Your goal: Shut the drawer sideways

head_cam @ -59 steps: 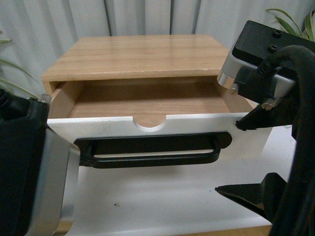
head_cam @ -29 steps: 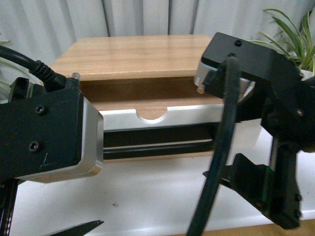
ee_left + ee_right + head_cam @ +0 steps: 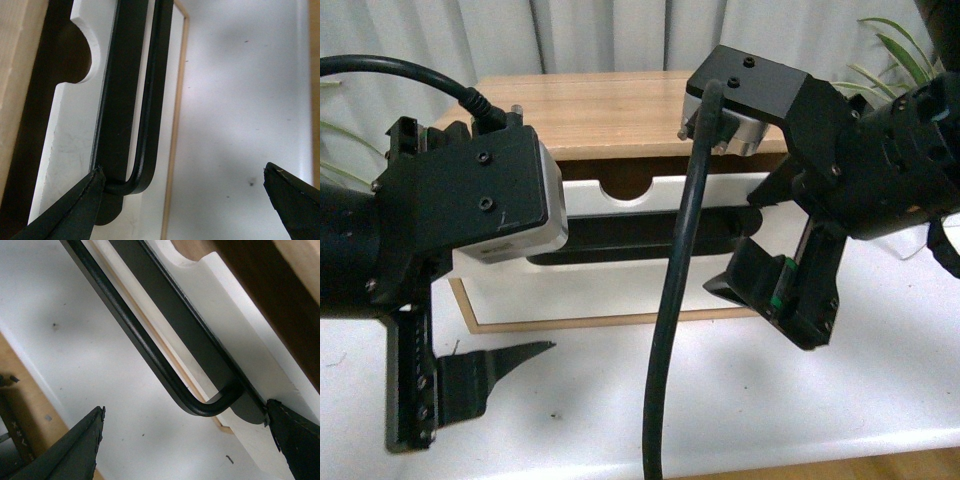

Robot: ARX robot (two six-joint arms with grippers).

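The drawer (image 3: 585, 196) has a white front panel, a semicircular notch in its top edge and a long black bar handle (image 3: 620, 240). It sits almost fully inside the light wood cabinet (image 3: 610, 110), with only a narrow dark gap under the top. My left gripper (image 3: 535, 300) is open at the handle's left end. In the left wrist view one fingertip (image 3: 95, 180) touches the panel (image 3: 65, 135) beside the handle (image 3: 150, 100). My right gripper (image 3: 745, 240) is open at the handle's right end. One of its fingertips (image 3: 280, 425) rests against the panel (image 3: 240, 315) by the handle (image 3: 135, 340).
The cabinet stands on a white table (image 3: 600, 400). A grey curtain (image 3: 620, 30) hangs behind it. Plant leaves (image 3: 910, 50) show at the back right. A black cable (image 3: 670, 330) hangs from the right arm in front of the drawer.
The drawer has slid from wide open to almost shut. Both arms have moved forward toward the cabinet with it, their fingers against the front panel.
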